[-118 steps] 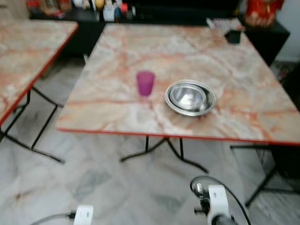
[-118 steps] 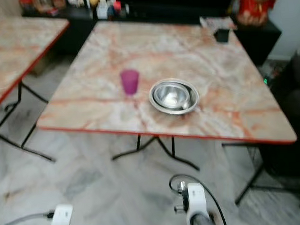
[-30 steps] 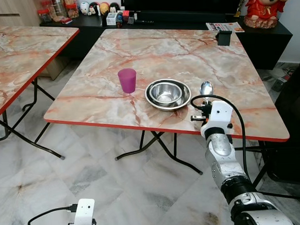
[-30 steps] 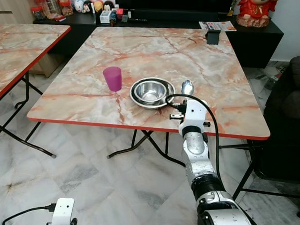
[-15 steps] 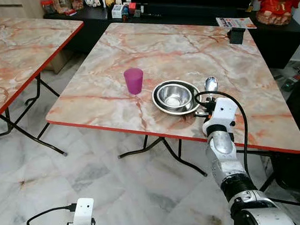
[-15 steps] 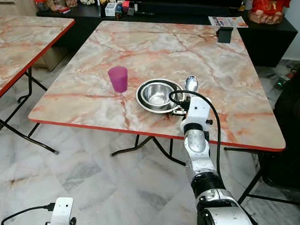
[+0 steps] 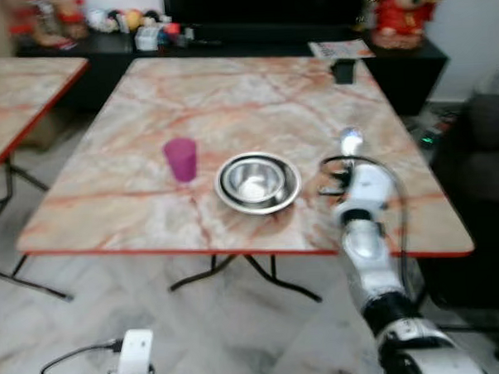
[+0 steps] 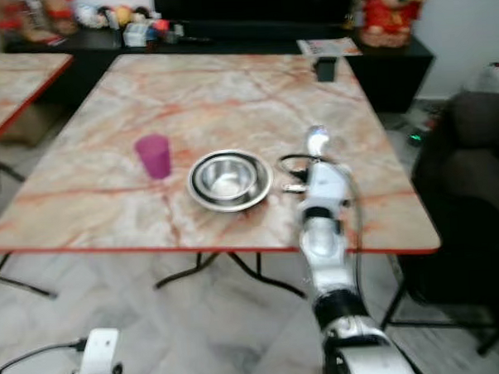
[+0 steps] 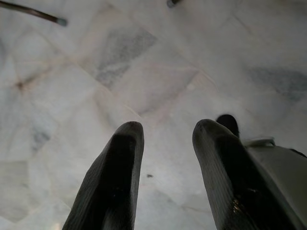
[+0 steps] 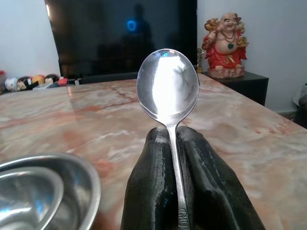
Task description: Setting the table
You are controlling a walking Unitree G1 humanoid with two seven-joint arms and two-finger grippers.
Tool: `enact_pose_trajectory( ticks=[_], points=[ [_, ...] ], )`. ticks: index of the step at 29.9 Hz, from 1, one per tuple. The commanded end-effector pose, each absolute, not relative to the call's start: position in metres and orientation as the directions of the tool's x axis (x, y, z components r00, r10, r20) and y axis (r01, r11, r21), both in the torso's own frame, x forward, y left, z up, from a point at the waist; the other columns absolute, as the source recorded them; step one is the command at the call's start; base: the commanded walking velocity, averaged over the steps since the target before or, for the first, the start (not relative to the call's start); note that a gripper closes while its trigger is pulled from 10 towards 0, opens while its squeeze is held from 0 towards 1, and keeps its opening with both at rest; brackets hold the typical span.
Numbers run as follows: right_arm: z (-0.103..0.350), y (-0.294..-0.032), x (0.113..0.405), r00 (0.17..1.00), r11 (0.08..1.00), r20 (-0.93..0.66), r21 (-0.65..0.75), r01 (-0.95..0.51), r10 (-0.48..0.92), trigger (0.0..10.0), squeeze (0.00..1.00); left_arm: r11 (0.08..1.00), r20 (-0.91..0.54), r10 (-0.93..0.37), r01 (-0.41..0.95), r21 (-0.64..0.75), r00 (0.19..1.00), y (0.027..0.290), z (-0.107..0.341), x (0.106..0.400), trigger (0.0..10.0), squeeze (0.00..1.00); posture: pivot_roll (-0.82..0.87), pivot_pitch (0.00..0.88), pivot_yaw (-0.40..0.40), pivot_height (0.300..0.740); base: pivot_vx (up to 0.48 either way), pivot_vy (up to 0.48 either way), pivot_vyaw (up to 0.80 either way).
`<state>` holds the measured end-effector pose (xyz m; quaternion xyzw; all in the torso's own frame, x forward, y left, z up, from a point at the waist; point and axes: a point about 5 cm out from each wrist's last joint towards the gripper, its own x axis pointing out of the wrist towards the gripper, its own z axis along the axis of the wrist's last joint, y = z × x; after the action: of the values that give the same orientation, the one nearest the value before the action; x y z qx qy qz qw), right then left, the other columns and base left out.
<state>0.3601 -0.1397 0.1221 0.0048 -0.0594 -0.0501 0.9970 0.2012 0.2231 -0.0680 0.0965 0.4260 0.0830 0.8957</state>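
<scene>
A purple cup (image 7: 181,158) stands on the marble table (image 7: 229,97) near its front. Just right of the cup, a steel bowl (image 7: 257,182) sits nested in a steel plate. My right gripper (image 10: 175,136) is shut on the handle of a metal spoon (image 10: 168,86), which stands upright with its bowl end up. In the left eye view the spoon (image 7: 349,141) is just right of the bowl, above the table's front right part. My left gripper (image 9: 167,128) hangs open over the marble floor, holding nothing.
A second marble table (image 7: 22,89) stands to the left. A black console (image 7: 226,35) with small items and a red figurine (image 7: 399,15) lines the back. A small black object (image 7: 342,69) sits at the table's far right. A dark seat (image 7: 488,143) is at the right.
My right arm has come up from low down and holds the spoon beside the bowl. Over the last half second the whole picture has shifted and blurred, so the camera moved.
</scene>
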Motion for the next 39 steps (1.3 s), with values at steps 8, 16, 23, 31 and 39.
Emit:
enact_pose_trajectory(
  ticks=[8, 16, 23, 31, 39],
  points=[
    [0.12, -0.147, 0.36, 0.988, 0.994, 0.104, 0.02, 0.111, -0.112, 10.0, 0.0, 0.972, -0.758, 0.217, -0.061, 0.229, 0.615, 0.218, -0.071, 0.199, 10.0, 0.0, -0.02, 0.101, -0.008, 0.74, 0.32, 0.0, 0.0],
    [0.109, -0.138, 0.356, 0.997, 0.999, 0.055, -0.004, 0.051, -0.051, 10.0, 0.0, 0.971, -0.758, 0.217, -0.058, 0.231, 0.615, 0.219, -0.07, 0.199, 10.0, 0.0, -0.02, 0.102, -0.005, 0.74, 0.322, 0.0, 0.0],
    [0.098, -0.14, 0.35, 0.997, 0.997, -0.016, -0.014, 0.079, -0.079, 10.0, 0.0, 0.975, -0.756, 0.206, -0.063, 0.214, 0.621, 0.217, -0.07, 0.199, 10.0, 0.0, -0.02, 0.105, -0.005, 0.74, 0.135, 0.0, 0.0],
    [0.086, -0.138, 0.343, 0.991, 0.996, -0.101, -0.026, 0.08, -0.083, 10.0, 0.0, 0.974, -0.765, 0.203, -0.046, 0.222, 0.612, 0.219, -0.071, 0.197, 10.0, 0.0, -0.03, 0.115, 0.003, 0.74, 0.0, 0.0, 0.0],
    [0.081, -0.134, 0.343, 0.985, 0.999, -0.166, -0.026, 0.043, -0.047, 10.0, 0.0, 0.972, -0.771, 0.208, -0.038, 0.232, 0.602, 0.224, -0.073, 0.191, 10.0, 0.0, -0.02, 0.13, 0.01, 0.74, 0.0, 0.0, 0.0]
  ],
)
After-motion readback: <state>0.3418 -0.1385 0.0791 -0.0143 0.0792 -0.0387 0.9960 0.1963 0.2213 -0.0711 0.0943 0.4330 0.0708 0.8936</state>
